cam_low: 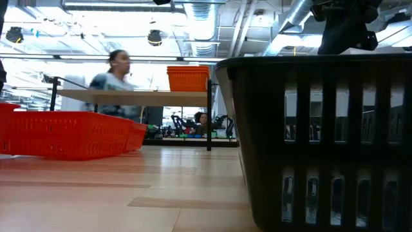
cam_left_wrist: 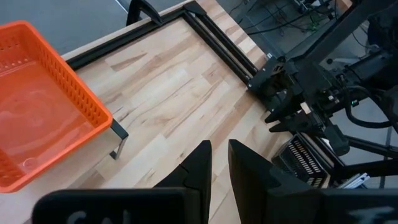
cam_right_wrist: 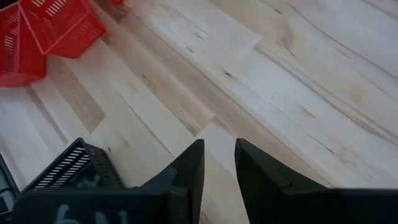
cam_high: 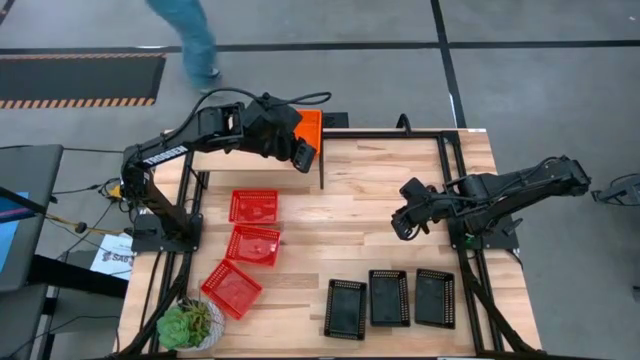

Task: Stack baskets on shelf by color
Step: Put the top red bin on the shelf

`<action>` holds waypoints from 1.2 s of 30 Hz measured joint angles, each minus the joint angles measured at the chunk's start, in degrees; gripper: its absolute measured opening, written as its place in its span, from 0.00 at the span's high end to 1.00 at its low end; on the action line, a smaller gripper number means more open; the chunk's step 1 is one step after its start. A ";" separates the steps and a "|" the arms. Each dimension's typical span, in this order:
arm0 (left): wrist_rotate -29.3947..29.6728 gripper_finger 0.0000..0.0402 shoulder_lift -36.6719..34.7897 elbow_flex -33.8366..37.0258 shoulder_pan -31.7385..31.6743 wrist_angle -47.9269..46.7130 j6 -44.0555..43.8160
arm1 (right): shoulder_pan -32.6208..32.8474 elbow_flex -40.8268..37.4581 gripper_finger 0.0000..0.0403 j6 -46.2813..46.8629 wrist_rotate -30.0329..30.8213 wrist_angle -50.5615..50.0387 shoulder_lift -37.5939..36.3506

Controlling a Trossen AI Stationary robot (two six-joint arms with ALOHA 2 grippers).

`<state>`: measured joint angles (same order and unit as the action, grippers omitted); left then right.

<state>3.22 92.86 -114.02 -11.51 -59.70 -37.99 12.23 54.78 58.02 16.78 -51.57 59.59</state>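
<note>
orange basket [cam_high: 308,126] sits on the shelf [cam_left_wrist: 56,186]; three red baskets [cam_high: 254,206] and three black baskets [cam_high: 389,297] wait on the worktop [cam_high: 360,230]. left tool [cam_high: 300,157] and right tool [cam_high: 402,228] hang empty, fingers narrowly parted. light, stiff mesh plastic; likely best pinched at a rim

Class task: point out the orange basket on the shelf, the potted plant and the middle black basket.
orange basket [cam_high: 311,125], high view, its visible corner.
potted plant [cam_high: 190,323], high view, its leaves.
middle black basket [cam_high: 389,297], high view, its floor.
</note>
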 joint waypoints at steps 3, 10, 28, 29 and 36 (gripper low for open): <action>-0.22 0.90 0.00 -0.01 0.00 0.02 0.02 | 0.00 0.00 0.72 0.00 0.00 -0.02 0.00; -0.35 0.90 0.00 0.00 0.00 -0.65 1.67 | 0.00 0.00 0.72 0.02 0.00 -0.02 0.00; 8.03 0.54 -0.04 8.01 6.53 -24.26 7.87 | 0.00 0.00 0.72 0.02 0.00 -0.02 0.02; 8.02 0.52 -0.07 10.02 7.30 -23.86 8.18 | 0.00 0.00 0.72 0.02 0.00 0.00 0.02; 7.61 0.49 0.01 23.68 12.04 -18.87 8.24 | 0.00 0.00 0.72 0.02 0.02 0.02 0.02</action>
<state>10.83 92.87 -90.35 0.53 -78.57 -29.75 12.23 54.78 58.04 16.80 -51.55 59.61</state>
